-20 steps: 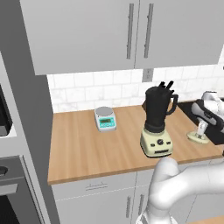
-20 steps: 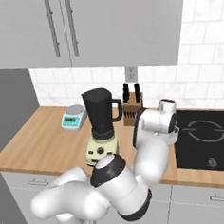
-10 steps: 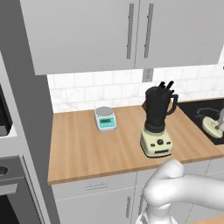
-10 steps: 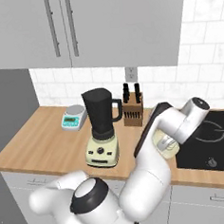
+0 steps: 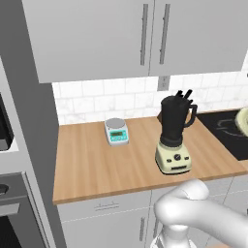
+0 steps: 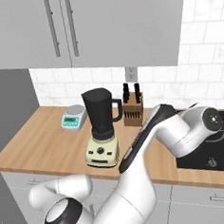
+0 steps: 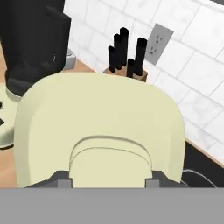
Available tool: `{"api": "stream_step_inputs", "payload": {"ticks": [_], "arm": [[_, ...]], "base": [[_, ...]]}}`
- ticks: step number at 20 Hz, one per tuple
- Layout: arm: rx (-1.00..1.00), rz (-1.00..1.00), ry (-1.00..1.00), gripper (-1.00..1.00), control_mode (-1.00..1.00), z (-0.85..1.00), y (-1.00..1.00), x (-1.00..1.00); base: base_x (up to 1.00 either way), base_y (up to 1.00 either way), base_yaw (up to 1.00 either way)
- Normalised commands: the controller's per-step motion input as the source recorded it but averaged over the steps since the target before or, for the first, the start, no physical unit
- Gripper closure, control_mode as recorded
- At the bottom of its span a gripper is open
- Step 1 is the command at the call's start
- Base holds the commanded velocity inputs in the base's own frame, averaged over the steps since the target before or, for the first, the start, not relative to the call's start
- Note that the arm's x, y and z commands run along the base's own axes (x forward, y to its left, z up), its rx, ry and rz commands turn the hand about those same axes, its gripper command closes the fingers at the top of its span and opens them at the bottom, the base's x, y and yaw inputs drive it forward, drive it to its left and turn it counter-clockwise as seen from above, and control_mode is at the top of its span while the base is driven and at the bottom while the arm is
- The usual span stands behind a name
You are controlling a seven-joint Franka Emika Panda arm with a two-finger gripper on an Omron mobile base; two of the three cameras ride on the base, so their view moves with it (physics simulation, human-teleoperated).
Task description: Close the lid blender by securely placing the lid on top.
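Since the frame half a second back, the arm has swung further toward the cooktop side, and in the left base view the lid (image 5: pixel 241 123) now sits at the right edge, higher above the cooktop (image 5: pixel 227 131) than before; a second back it lay low by the cooktop.

In the hand view the lid (image 7: pixel 100 131) is pressed up close to the camera, its raised knob right at the end effector (image 7: pixel 107 180), whose dark tips flank the knob; the end effector is closed on the lid with its tips wide apart. The lid hangs in the air, well to the right of the blender (image 5: pixel 175 135) and apart from it.

The blender (image 6: pixel 103 128) stands upright on the tabletop (image 5: pixel 106 160), its dark jar open at the top, handle toward the knife block (image 6: pixel 133 110) just behind it. The scale (image 5: pixel 116 131) lies to the left of the blender, near the tiled wall. In the hand view the blender (image 7: pixel 33 48) is left of the lid, the knife block (image 7: pixel 127 59) behind it.
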Motion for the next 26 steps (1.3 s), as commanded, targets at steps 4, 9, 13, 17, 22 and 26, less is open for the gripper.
{"api": "stream_step_inputs", "payload": {"ticks": [4,9,13,17,22,26], "arm": [[-0.02,-0.11,-0.23,1.0,-1.0,1.0,0.75,0.1],[-0.14,-0.07,-0.01,1.0,-1.0,1.0,1.0,0.31],[-0.2,0.0,0.03,1.0,-1.0,1.0,1.0,0.3],[-0.18,0.01,0.13,1.0,-1.0,1.0,0.66,0.19],[-0.11,0.21,0.25,1.0,-1.0,0.4,0.06,0.14],[-0.1,0.05,0.04,1.0,-1.0,-0.02,0.12,0.0]], "base": [[0.0,0.0,0.0],[0.0,0.0,0.0],[0.0,0.0,0.0],[0.0,0.0,0.0],[0.0,0.0,0.0],[0.0,0.0,0.0]]}}
